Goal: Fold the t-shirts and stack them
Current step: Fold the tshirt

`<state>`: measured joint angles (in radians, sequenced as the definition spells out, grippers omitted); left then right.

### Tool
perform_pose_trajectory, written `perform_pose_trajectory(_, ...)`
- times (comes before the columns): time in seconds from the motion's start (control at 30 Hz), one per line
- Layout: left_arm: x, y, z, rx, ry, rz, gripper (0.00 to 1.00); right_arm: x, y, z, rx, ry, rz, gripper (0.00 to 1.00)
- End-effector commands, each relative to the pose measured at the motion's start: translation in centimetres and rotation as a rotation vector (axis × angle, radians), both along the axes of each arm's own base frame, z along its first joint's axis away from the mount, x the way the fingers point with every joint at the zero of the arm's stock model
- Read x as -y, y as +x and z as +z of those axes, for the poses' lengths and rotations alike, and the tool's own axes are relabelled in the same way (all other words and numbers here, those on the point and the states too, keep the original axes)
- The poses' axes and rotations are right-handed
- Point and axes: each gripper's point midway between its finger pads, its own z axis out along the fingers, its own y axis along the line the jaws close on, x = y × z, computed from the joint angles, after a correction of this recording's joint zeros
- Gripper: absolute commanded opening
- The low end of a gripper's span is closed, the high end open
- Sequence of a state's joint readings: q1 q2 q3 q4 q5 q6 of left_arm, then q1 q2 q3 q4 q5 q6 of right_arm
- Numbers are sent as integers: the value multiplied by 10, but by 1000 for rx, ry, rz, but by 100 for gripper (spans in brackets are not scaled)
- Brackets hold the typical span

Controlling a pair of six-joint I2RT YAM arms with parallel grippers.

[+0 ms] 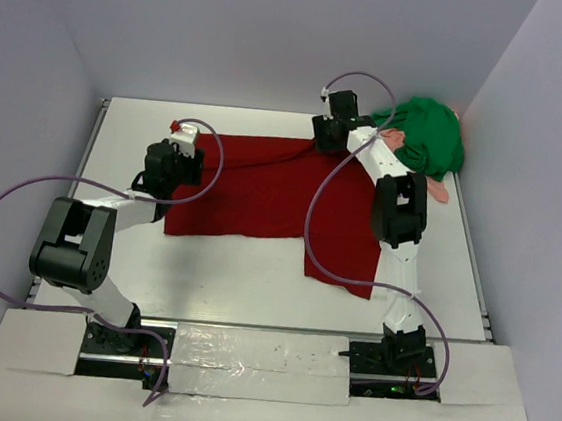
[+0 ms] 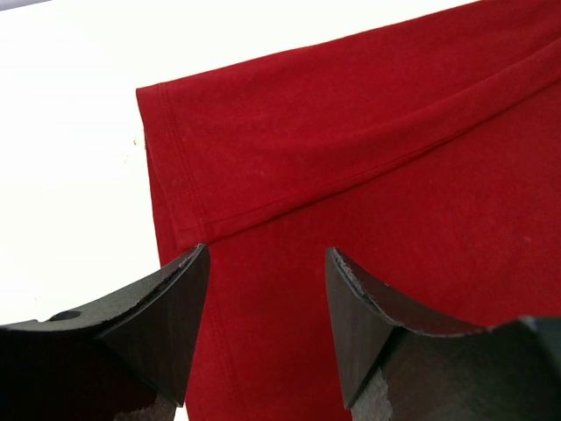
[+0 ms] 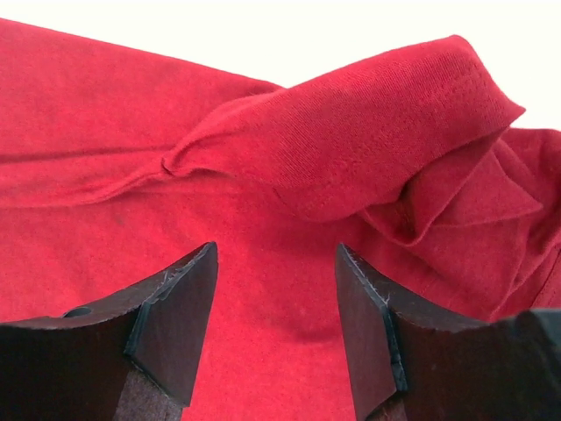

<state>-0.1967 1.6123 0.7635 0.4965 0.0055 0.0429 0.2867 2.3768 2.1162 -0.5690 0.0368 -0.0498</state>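
The dark red t-shirt (image 1: 263, 194) lies spread across the middle of the white table, with its right part hanging toward the front. My left gripper (image 1: 191, 164) hovers open over the shirt's left hem; in the left wrist view the gripper (image 2: 267, 263) straddles flat red cloth (image 2: 368, 158) near the hem corner. My right gripper (image 1: 327, 133) is open at the shirt's far edge. In the right wrist view the gripper (image 3: 276, 259) stands over red cloth, just short of a bunched sleeve fold (image 3: 377, 123). The green t-shirt (image 1: 428, 135) is heaped in the back right corner, with salmon-pink cloth (image 1: 440, 192) under it.
Grey walls close in the table (image 1: 215, 264) on the left, back and right. Purple cables (image 1: 312, 224) loop from both arms over the table. A metal rail (image 1: 477, 261) runs along the right edge.
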Motion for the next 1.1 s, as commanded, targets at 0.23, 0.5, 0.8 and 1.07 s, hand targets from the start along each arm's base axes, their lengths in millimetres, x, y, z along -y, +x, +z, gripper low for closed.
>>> perform_pose_trajectory(0.23, 6, 7, 21, 53, -7, -20, 64, 21, 22, 18, 68, -51, -76, 61)
perform_pose_trajectory(0.5, 7, 8, 20, 50, -7, -22, 64, 13, 26, 6, -36, 97, -81, 57)
perform_pose_trajectory(0.8, 8, 11, 19, 41, -11, -27, 64, 16, 18, -4, -96, 152, -87, 57)
perform_pose_trajectory(1.07, 9, 11, 18, 39, -7, -29, 64, 4, 14, -6, -137, 236, -66, 52)
